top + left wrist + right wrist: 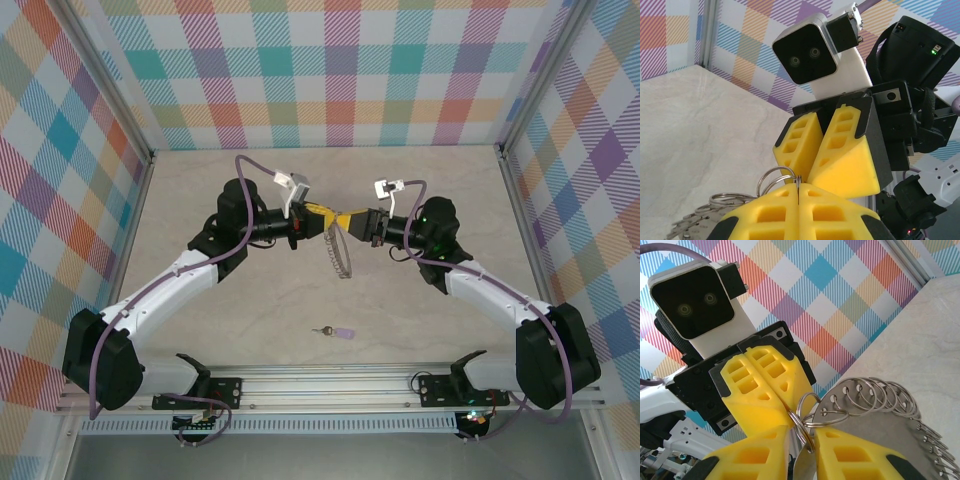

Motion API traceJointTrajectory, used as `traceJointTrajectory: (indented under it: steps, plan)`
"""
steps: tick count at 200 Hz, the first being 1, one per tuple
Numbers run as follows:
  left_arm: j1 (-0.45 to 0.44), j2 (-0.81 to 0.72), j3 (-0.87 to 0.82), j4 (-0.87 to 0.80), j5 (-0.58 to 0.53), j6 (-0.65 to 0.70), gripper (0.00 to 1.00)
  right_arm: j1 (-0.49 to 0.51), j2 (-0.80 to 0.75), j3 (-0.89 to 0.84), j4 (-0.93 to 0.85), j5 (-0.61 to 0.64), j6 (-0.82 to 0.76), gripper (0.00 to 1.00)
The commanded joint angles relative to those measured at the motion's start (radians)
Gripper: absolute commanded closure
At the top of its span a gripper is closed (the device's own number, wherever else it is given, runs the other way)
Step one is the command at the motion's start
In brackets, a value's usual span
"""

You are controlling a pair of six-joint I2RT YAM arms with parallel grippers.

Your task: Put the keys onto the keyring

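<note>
The keyring (341, 256), a silvery metal disc rimmed with many wire loops, hangs between both arms above mid-table. My left gripper (330, 216) is shut on one small wire loop (772, 176) at the disc's top edge, its pads pressed flat together (799, 192). My right gripper (346, 219) faces it tip to tip. Its jaws stand slightly apart around a loop and the edge of the disc (880, 420), not yet gripping them (802, 440). The keys (334, 331), a tiny dark key on a pale lilac tag, lie on the table near the front, below both grippers and apart from them.
Checked walls close in the table on three sides. A metal rail (330, 385) with the arm bases runs along the near edge. Each arm's wrist camera housing (810, 55) sits just above the meeting fingertips.
</note>
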Motion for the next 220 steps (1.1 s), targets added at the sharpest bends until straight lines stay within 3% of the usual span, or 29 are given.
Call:
traceJointTrajectory:
  steps: [1,19,46,62,90,107,115,138,155,181,220]
  plan:
    - [-0.012,0.011,0.037,0.004,0.016,-0.002,1.0,0.017,0.006,0.046,0.066,-0.035,0.002,0.78]
    - [-0.012,0.012,0.038,0.001,0.018,-0.002,1.0,0.019,0.011,0.05,0.062,-0.033,-0.001,0.81]
    - [-0.012,0.011,0.04,-0.008,0.013,-0.002,1.0,0.019,0.009,0.051,0.037,-0.024,-0.02,1.0]
    - [-0.012,0.011,0.051,-0.034,-0.005,-0.004,1.0,0.018,-0.002,0.043,-0.001,-0.004,-0.05,1.0]
    - [-0.011,-0.015,0.091,-0.162,-0.202,-0.016,1.0,0.013,-0.047,0.031,-0.074,0.026,-0.122,1.0]
    - [-0.007,-0.049,0.072,-0.172,-0.288,-0.05,0.92,0.009,-0.075,0.022,-0.111,0.023,-0.155,1.0]
    - [-0.003,-0.068,0.055,-0.163,-0.301,-0.076,0.79,0.007,-0.089,0.017,-0.116,0.024,-0.166,1.0]
    - [0.007,-0.109,0.01,-0.125,-0.262,-0.15,0.52,0.002,-0.121,0.005,-0.115,0.015,-0.187,1.0]
    - [0.008,-0.128,-0.015,-0.1,-0.22,-0.191,0.43,0.002,-0.134,-0.001,-0.107,0.014,-0.188,1.0]
    - [0.01,-0.129,-0.039,-0.039,-0.121,-0.251,0.41,0.002,-0.132,-0.01,-0.046,0.02,-0.155,1.0]
    - [0.004,-0.118,-0.088,0.138,-0.018,-0.382,0.52,0.002,-0.097,-0.036,0.09,0.052,-0.057,1.0]
